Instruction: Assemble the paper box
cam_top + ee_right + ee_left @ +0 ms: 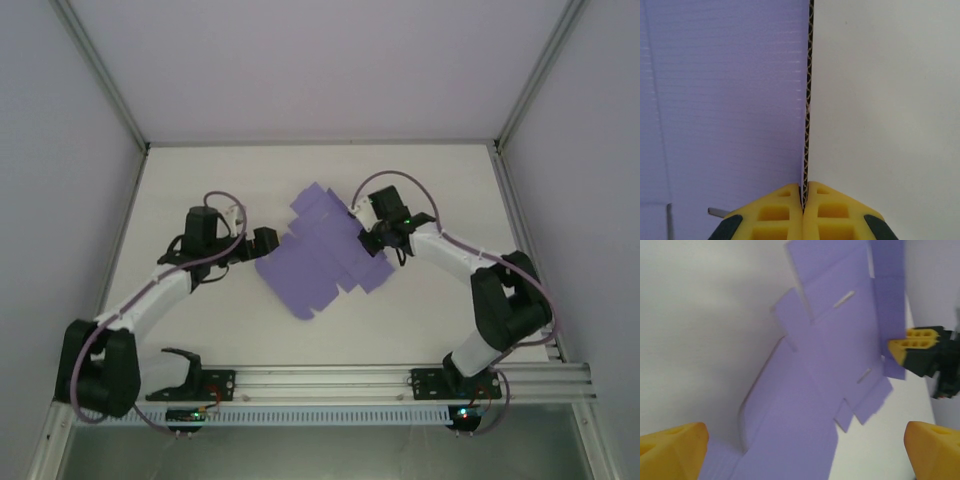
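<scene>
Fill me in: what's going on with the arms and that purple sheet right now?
The right gripper is shut on one edge of the lavender-purple die-cut card sheet, the paper box in its mostly unfolded form, which lies spread out in the middle of the white table. The left gripper sits at the sheet's opposite side with its yellow fingers wide open, gripping nothing. Few flaps look folded up yet, so assembly seems at an early stage.

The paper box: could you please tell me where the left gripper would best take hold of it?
Probably the left edge panel of the paper box, coming in low from the left: the sheet lies mostly flat and thin, that edge faces the open left gripper, and the right gripper pinches the opposite edge.
</scene>
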